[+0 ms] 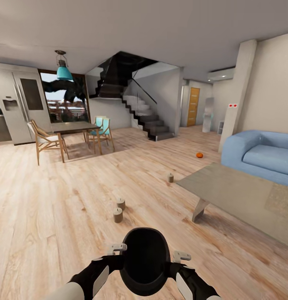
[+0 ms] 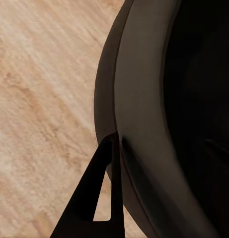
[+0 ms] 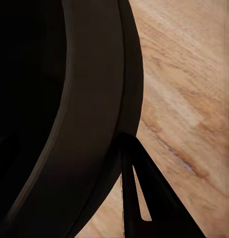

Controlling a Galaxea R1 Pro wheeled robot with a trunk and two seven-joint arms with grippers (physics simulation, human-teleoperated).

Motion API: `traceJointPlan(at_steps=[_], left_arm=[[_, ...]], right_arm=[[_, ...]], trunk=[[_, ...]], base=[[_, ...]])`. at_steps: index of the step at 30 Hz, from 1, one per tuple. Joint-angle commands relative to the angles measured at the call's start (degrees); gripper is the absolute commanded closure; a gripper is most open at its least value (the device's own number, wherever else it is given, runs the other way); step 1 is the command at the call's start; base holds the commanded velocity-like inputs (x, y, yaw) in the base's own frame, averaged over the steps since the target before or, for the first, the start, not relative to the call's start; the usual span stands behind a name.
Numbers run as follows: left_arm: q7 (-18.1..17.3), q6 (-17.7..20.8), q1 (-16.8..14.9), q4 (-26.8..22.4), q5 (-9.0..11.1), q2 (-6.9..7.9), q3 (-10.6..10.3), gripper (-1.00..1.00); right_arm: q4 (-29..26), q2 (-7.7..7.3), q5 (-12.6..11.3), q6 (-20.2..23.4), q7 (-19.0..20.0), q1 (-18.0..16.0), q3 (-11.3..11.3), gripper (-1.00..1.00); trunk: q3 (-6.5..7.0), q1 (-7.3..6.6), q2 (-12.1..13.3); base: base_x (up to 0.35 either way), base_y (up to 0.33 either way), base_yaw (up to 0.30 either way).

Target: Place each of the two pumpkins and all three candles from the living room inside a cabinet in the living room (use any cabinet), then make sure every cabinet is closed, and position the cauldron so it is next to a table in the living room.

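The round black cauldron (image 1: 145, 260) with its wide dark opening is carried low in front of the robot, above the pale wooden plank floor (image 1: 56, 208), held between the two arms. The left pincer (image 1: 117, 248) is clamped on the cauldron's rim at its left side; in the left wrist view one black triangular finger (image 2: 97, 196) lies flat against the outer wall (image 2: 139, 124). The right pincer (image 1: 181, 255) grips the rim at the opposite side, and in the right wrist view its dark finger (image 3: 144, 193) likewise presses on the cauldron's wall (image 3: 94, 109).

Ahead on the floor stand two stubby cream candles, one (image 1: 117, 215) just beside the other (image 1: 121, 203), and a third candle (image 1: 170, 178) stands farther off, near the far corner of the low coffee bench (image 1: 227, 187) with a pale glossy top and grey angled legs. A small orange pumpkin (image 1: 199, 155) lies on the floor beyond that bench, near the end of the light blue sofa (image 1: 260, 154). Well apart, toward the back, are a dark dining table (image 1: 73, 127) with wooden chairs, a teal hanging lamp (image 1: 64, 73) and a dark staircase (image 1: 140, 112).
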Motion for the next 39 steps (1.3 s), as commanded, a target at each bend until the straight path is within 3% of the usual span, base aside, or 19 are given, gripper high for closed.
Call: traceJointPlan(at_steps=[1,39], left_arm=[[0.1,0.1,0.0,-0.3,0.8,0.02,-1.2,1.00],[0.1,0.1,0.0,-0.3,0.8,0.01,-1.2,1.00]], right_arm=[[0.0,0.60,-1.7,0.3,0.7,0.0,0.3,1.00],[0.0,0.60,-1.7,0.2,0.7,0.0,0.2,1.00]], trunk=[[-0.12,-0.02,0.0],[-2.77,-0.02,0.0]], base=[[0.000,0.000,-0.177],[0.000,0.000,-0.201]])
